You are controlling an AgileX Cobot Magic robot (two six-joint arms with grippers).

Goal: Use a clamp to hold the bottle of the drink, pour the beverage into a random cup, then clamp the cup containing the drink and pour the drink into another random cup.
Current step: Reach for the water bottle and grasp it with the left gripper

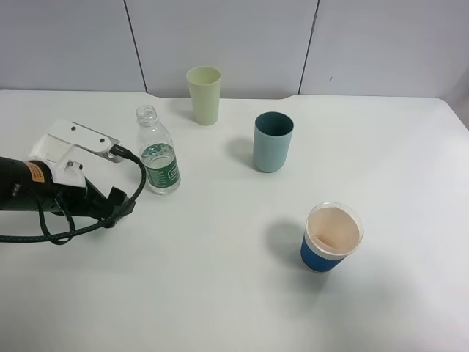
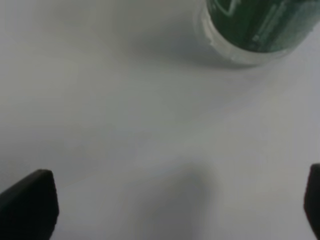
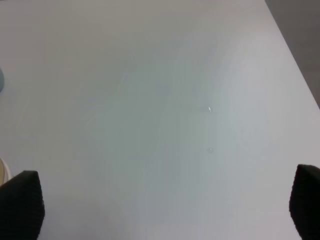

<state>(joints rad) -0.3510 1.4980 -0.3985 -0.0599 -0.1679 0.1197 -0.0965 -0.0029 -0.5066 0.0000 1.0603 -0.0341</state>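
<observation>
Since your left gripper (image 2: 170,207) has its two black fingers (image 2: 27,205) spread as wide as they go, it holds nothing right now. It sits low over the white table (image 1: 220,308), just beside the water bottle (image 1: 159,155) but not touching it. In the left wrist view the bottle's green label (image 2: 260,20) is ahead of the fingers and off to one side. So the bottle is not between them yet. I think you need to line up with it and slide forward before you squeeze.

The bottle stands straight up with no cap on. That is good for pouring, but a bump could knock it over and spill it. My guess is that the label part is the best place to grab, because it is round and wide.

Your right gripper (image 3: 162,202) is wide open too and holds nothing. It does not show in the high view. Mostly bare table shows under it.

Farther out, three cups stand upright and well apart, so there is room to pour. You have a pale green cup (image 1: 204,94) behind the bottle, a teal cup (image 1: 272,141) in the middle, and a blue paper cup (image 1: 331,237) nearer the front right. None seems to have drink in it, so the first pour looks not done.
</observation>
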